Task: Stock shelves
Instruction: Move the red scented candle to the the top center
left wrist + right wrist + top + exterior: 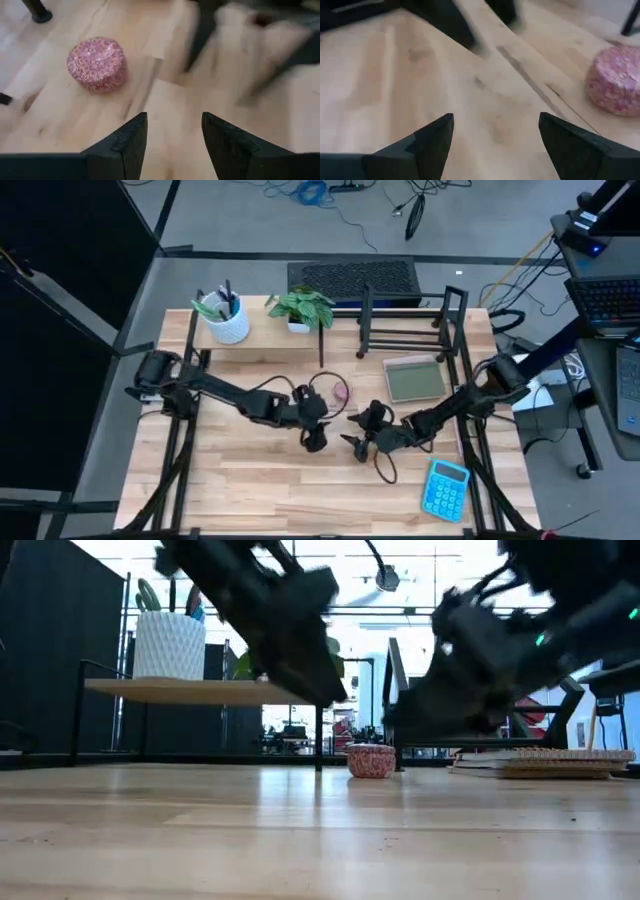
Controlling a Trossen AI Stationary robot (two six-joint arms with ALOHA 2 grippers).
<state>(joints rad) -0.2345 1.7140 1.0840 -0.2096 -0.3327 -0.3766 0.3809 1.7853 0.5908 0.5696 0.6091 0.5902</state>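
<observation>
Your left tool [314,442], fingers apart and empty, sits nearest the pink tin [339,392], which lies just beyond toward the wooden shelf [262,326].

At the table's [250,480] back left stands the wooden shelf [260,330], with a cup [222,318] and a plant [303,308] on it. The wire rack [410,330] is to its right. In front of the rack lies what seems a notebook [414,378]; a calculator [446,489] lies front right, a small round tin [338,391] mid-table.
</observation>
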